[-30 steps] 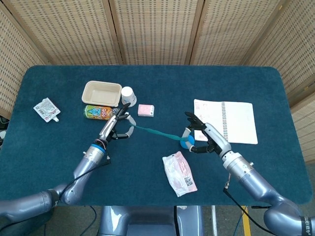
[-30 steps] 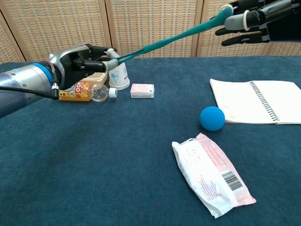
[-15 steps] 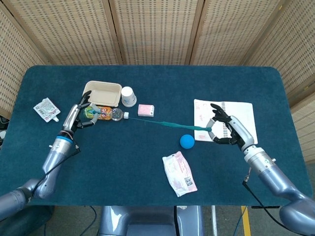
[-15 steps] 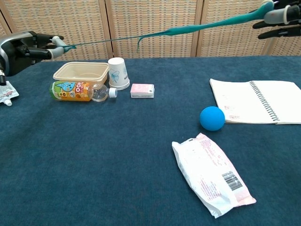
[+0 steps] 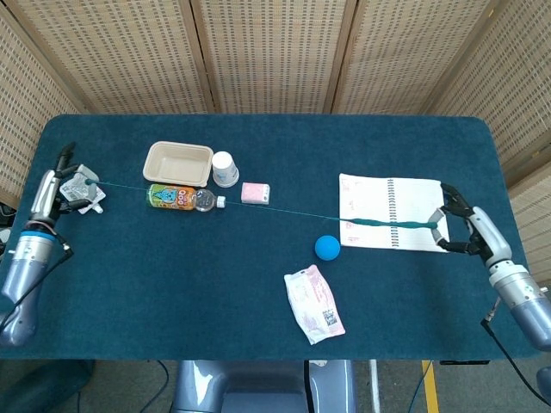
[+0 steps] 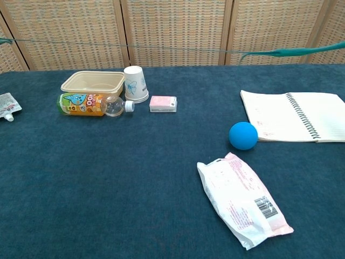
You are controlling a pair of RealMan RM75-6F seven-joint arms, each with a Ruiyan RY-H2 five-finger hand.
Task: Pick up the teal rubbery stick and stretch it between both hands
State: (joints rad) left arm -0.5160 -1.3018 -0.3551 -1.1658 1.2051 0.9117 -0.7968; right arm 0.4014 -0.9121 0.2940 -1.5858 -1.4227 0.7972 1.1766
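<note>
Even, diffuse light is covering both views; no glare is showing. The table is carrying only faint, soft shadows under its objects. Focus is holding sharp centrally. Slight barrel bending is appearing toward 9 and 3 o'clock in the head view.

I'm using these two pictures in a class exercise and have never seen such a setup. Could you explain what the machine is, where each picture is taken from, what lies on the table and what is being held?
This is a robot with two metal arms ending in human-like hands. One picture looks down from its head; the other looks forward from its chest, where the hands are out of frame.

The left hand and right hand each hold an end of a teal rubbery stick, pulled into a thin strand above the table.

On the blue table lie a tray, a paper cup, a bottle on its side, a small pink box, a blue ball, an open notebook, a white packet and a small pouch.
</note>
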